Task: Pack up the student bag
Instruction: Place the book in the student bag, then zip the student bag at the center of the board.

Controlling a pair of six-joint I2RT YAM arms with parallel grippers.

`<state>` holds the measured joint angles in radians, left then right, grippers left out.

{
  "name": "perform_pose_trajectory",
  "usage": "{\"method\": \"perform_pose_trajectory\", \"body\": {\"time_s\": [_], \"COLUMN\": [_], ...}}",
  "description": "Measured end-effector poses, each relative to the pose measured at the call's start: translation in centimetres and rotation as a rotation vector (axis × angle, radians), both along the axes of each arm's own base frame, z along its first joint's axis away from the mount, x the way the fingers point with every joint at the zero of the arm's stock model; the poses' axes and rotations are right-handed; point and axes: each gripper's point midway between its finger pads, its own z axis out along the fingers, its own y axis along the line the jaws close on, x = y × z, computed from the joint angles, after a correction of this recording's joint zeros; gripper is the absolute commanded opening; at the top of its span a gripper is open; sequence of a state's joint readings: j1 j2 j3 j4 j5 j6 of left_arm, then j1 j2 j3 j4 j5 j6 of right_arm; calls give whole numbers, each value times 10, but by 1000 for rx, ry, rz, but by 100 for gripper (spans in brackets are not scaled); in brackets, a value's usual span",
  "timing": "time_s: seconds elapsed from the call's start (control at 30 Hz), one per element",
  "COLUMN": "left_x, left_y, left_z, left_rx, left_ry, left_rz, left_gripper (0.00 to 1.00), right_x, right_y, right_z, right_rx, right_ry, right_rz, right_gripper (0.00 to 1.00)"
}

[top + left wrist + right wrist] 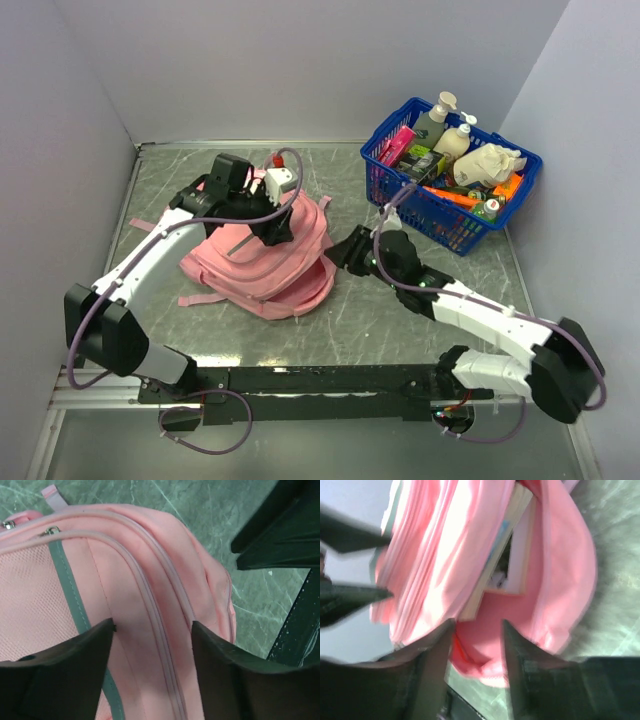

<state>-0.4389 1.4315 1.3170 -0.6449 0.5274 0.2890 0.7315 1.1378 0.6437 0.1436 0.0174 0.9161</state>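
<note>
Right pincer [477,642] is nearest to us, so starting there: fingers spread, nothing pinched, moving right at the mouth of the student bag [250,272]. The bag lies slumped on the tabletop [350,335] about mid-scene, mouth turned toward the right arm. A bit further back, the left pincer [152,640] hangs over the bag's upper side. It's spread too, with the zipper seam [150,605] running between its fingers, and we can't tell if it touches the fabric. Off in the far right corner, well apart from the bag, sits the blue plastic basket [440,218], piled with bottles [452,140] and packets.

Progress-wise, our read: the bag is open and there's a flat book-looking thing [502,565] inside, so packing has started. If the basket stuff is meant to go in, most of the job is left.

Only the right wrist camera looks into the opening and shows that book, and it's blurry. The top camera hides the inside, but it alone shows the basket and how both arms sit. The left wrist camera just gives the zipper and grey trim [70,590] up close.
</note>
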Motion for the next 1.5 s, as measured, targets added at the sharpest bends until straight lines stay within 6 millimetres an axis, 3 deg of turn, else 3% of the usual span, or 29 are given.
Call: {"method": "perform_pose_trajectory", "body": {"time_s": [0.13,0.23,0.3,0.4,0.5,0.67,0.83,1.0,1.07,1.17,1.3,1.5], "left_x": [3,2,-8,-33,-56,-78,-83,-76,-70,-60,-49,-33], "left_y": [6,27,42,48,56,75,92,95,96,94,85,64], "left_z": [10,17,17,11,4,14,14,-6,-10,-18,-33,-39], "left_rx": [-26,-30,-11,13,44,56,49,65,64,48,4,-36], "left_ry": [6,-7,-20,-15,-20,-77,-81,-24,-14,-2,79,98], "left_rz": [-12,-5,-10,-56,-102,-126,-136,-146,-139,-132,-129,-151], "left_gripper": [83,83,83,81,79,73,71,71,71,69,67,66], "right_x": [-38,-68,-79,-85,-92,-107,-127,-142,-143,-141,-132,-89], "right_y": [3,10,12,17,42,108,140,137,136,133,117,86], "right_z": [-3,-22,-39,-53,-40,-1,-9,-37,-49,-78,-119,-146], "right_rx": [-93,-202,-292,-410,-469,-457,-471,-519,-540,-593,-677,-680], "right_ry": [-53,-68,-69,-87,-152,-284,-299,-265,-250,-218,-168,-63], "right_rz": [70,160,205,258,340,492,635,733,744,741,699,498], "right_gripper": [41,39,39,48,52,59,58,57,62,64,58,52]}}
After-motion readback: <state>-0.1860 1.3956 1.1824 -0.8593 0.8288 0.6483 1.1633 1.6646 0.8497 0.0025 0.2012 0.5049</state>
